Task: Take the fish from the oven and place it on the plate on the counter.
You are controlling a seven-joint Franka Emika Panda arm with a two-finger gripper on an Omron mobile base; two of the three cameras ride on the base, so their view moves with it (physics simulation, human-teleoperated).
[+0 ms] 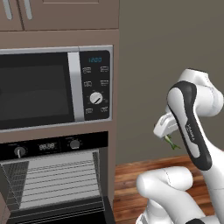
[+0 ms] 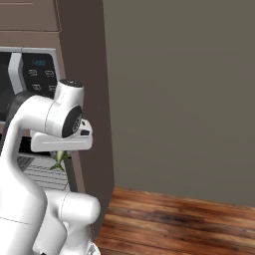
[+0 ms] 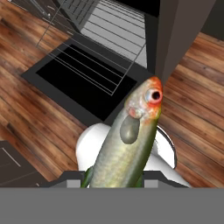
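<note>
My gripper is clamped on the fish, which hangs from it in the air to the right of the oven, above the wooden floor, its orange-tinged head pointing away from my hand in the hand view. The oven door lies open, wire racks exposed. Above the oven, the microwave display reads 12:00 in blue; the oven's own display is too blurred to read.
</note>
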